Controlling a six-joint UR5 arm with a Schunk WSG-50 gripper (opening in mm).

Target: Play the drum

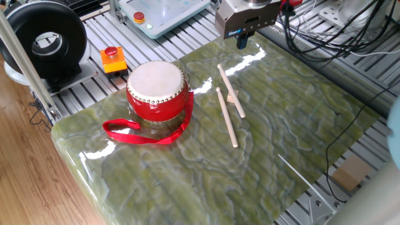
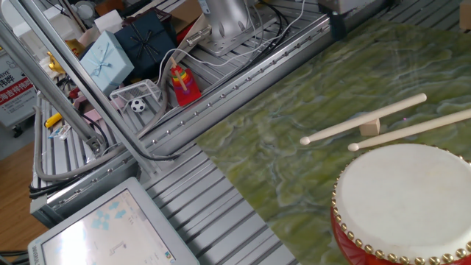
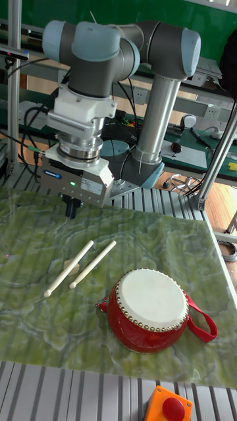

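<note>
The red drum (image 1: 157, 91) with a white skin and pale studs stands on the green marbled table (image 1: 275, 144), its red ribbon (image 1: 139, 134) trailing in front. Right of it lie two wooden drumsticks (image 1: 230, 90) (image 1: 226, 117), one propped on a small wooden block (image 1: 234, 97). My gripper (image 1: 242, 41) hangs above the table's far edge, beyond the sticks, with its dark fingers together and nothing between them. The tall fixed view shows the gripper (image 3: 70, 208) behind the sticks (image 3: 68, 268) and the drum (image 3: 155, 309). The other fixed view shows the drum (image 2: 408, 202) and the sticks (image 2: 364, 120).
A black round fan-like device (image 1: 44, 39) stands at the far left. An orange box with a red button (image 1: 113, 59) sits behind the drum, near a pendant screen (image 1: 159, 12). Cables (image 1: 331, 34) run along the right side. Gift boxes (image 2: 110, 51) lie off the table.
</note>
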